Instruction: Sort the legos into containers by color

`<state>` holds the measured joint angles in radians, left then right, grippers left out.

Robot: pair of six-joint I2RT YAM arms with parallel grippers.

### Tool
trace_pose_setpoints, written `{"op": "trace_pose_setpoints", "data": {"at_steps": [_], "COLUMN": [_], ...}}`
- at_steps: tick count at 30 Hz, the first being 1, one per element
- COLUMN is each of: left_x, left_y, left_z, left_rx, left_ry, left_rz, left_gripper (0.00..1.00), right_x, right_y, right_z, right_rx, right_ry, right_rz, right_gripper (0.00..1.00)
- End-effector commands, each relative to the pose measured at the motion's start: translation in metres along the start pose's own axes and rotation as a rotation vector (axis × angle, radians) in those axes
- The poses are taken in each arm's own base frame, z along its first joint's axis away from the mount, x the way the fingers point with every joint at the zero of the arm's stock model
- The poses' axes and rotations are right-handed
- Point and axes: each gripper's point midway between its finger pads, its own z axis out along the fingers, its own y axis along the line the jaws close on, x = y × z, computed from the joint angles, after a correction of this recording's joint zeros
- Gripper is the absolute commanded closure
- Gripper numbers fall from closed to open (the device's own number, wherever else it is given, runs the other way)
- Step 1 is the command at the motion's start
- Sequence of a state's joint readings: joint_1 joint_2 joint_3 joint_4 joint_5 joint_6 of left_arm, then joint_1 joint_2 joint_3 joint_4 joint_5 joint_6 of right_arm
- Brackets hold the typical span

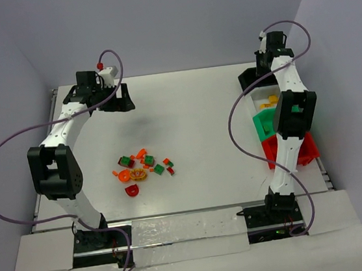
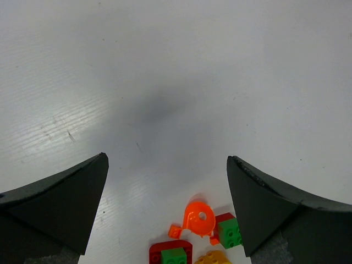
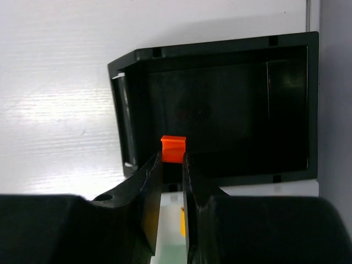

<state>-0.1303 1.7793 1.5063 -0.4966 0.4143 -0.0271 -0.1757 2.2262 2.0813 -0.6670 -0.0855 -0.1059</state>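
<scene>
Legos (image 1: 144, 167) lay in a loose heap on the bench (image 1: 191, 108), nearer the left arm and not yet sorted. The left claw (image 2: 166, 159) hung over bare bench beyond the heap, jaws spread wide and gripping nothing, likely free for the next pick. Off to the right, the right claw (image 3: 172, 159) pinched a small orange brick (image 3: 173, 147) between its tips, nearly closed, over the edge of the black bin (image 3: 220, 52) at the far end of the row of bins (image 1: 258, 125), apparently to drop it inside.
</scene>
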Motion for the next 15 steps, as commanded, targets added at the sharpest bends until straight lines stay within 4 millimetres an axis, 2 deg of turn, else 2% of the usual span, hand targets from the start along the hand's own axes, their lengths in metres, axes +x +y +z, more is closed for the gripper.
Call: {"op": "trace_pose_setpoints", "data": {"at_steps": [1, 7, 11, 13, 15], "left_x": [-0.017, 0.003, 0.014, 0.017, 0.024], "left_y": [-0.001, -0.002, -0.006, -0.01, -0.015], "left_z": [-0.008, -0.008, -0.01, -0.011, -0.014], "left_rx": [-0.014, 0.007, 0.043, 0.062, 0.095], "left_ry": [-0.019, 0.044, 0.07, 0.076, 0.089], "left_rz": [0.068, 0.085, 0.119, 0.143, 0.18], "left_gripper": [0.01, 0.01, 0.01, 0.01, 0.01], "right_x": [-0.015, -0.004, -0.007, -0.01, -0.017], "right_y": [-0.013, -0.016, -0.015, -0.012, 0.002], "right_z": [0.006, 0.017, 0.014, 0.009, -0.006], "right_rx": [0.061, 0.07, 0.064, 0.048, -0.021], "right_ry": [-0.016, 0.016, 0.008, 0.001, -0.017], "right_rz": [-0.019, -0.019, -0.018, -0.02, -0.036], "right_gripper": [0.84, 0.49, 0.38, 0.37, 0.36]}}
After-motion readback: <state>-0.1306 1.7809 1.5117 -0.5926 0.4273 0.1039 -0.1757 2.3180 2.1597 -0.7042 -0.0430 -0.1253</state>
